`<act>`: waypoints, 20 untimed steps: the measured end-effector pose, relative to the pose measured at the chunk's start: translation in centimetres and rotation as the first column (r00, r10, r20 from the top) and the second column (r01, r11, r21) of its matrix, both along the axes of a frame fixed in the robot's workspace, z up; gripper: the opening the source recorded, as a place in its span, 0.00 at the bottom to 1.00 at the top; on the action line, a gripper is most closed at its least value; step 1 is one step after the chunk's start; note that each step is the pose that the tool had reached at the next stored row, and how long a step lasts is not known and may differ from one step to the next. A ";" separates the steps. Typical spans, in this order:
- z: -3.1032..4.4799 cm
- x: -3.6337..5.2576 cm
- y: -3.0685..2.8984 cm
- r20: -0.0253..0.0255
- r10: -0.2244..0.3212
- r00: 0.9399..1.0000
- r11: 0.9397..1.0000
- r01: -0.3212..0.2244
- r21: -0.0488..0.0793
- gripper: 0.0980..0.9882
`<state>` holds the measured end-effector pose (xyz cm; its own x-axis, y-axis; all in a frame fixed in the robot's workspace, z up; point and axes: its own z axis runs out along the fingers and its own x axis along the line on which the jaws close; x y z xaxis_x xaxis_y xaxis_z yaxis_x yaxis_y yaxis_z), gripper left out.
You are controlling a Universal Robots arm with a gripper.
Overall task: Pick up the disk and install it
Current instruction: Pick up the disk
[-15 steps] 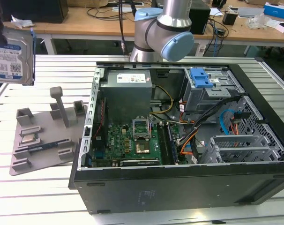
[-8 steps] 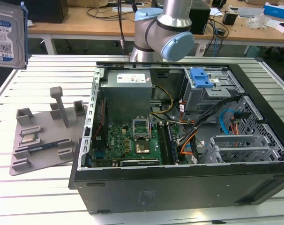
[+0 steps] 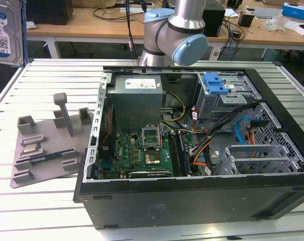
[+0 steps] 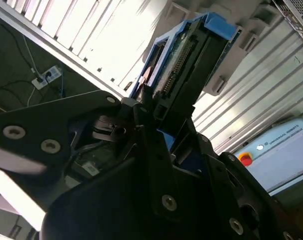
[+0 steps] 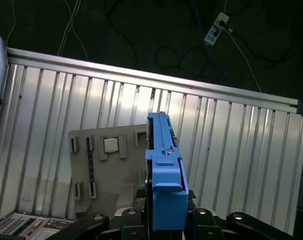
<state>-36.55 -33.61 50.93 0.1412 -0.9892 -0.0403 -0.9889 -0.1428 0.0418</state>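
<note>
Holding entry, item one: disk (image 5: 164, 175), clamped in the claw (image 4: 159, 117), whose fingers press against the drive's two flat faces from either side. Blue carrier bracket wraps the drive's edges; the connector end points away from the claw in the second wrist view.

Position: lifted clear of the counter (image 5: 231, 150), edge-on to the first wrist view, hanging over the grey tray (image 5: 111, 175) and the ribbed metal surface beside it. In the exterior view the disk (image 3: 5, 35) shows its silver face and white label at the exterior view's far left, well apart from the computer case (image 3: 192, 150).

Item two: grey tray, flat on the counter to the exterior view's left of the case, carrying a square chip (image 5: 110, 145) in one of its pockets (other slots hard to read).

Item three: computer case, lying on its side with the panel off, motherboard (image 3: 142, 150) and power supply (image 3: 137, 98) exposed. Drive cage (image 3: 227, 100) sits in the case's far corner on the exterior view's right, blue latch (image 3: 214, 83) on top of it.

Item four: robot arm (image 3: 177, 30), base joints standing behind the case.
</note>
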 end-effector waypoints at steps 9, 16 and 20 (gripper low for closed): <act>0.00 0.26 -0.01 0.000 -0.026 1.000 1.000 0.026 0.000 0.30; 0.00 2.85 0.00 -0.001 -0.026 1.000 1.000 0.026 0.000 0.30; 0.00 4.86 0.00 -0.002 -0.026 1.000 1.000 0.026 0.000 0.30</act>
